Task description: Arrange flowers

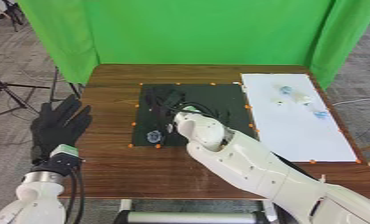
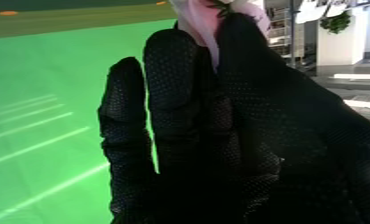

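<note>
Right robot hand [image 2: 173,80]: thumb and fingers clamped on a pink flower [image 2: 197,17], judged held for placing in what appears to be a glass vase [image 1: 154,136], near left on the black mat [image 1: 232,95]. Left robot hand [image 1: 57,129]: fingers straight, clear of the work.

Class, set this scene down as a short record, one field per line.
Right hand: black-gloved right hand pinching a pale pink flower
Left hand: black-gloved left hand, open, at the table's left edge
Dark rectangular mat: small see-through object, perhaps a vase, near its front-left corner
White rectangular sheet: small pale and bluish pieces
</note>
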